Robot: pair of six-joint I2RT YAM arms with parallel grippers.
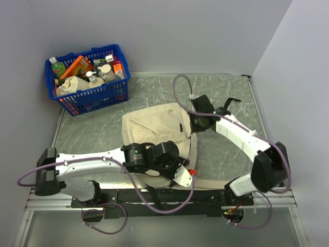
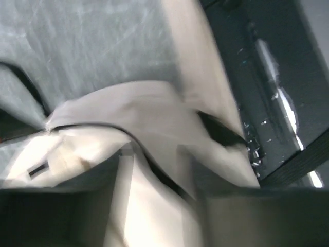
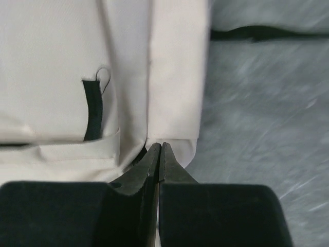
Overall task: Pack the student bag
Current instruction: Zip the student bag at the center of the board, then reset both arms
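Cloth: the student bag (image 1: pixel 154 126) is soft cream-beige fabric, creased and slumped low, with straight stitched seams, a flat pocket edge and a short black tab (image 3: pixel 92 110)
Ground: the table (image 1: pixel 221 92) is grey and matt, marbled with pale streaks
Bag's place: mid-table between my two arms, its near end close to the table's near edge
My right pincer (image 1: pixel 197 122): at the bag's right edge; the black tapering fingers are pressed together, tips touching the hem at a flap's corner; I cannot tell if cloth is caught
My left pincer (image 1: pixel 181 175): over the bag's near end; in its blurred wrist view the fingers are dark blocks standing apart with cream cloth between, and I cannot tell whether they clamp it
Edges: a black strap (image 2: pixel 221 131) crosses the folded cloth near the dark frame rail
Room: bare table lies right of the bag and beyond it; the blue basket (image 1: pixel 92 95) sits in the far left corner, only a little apart from the bag
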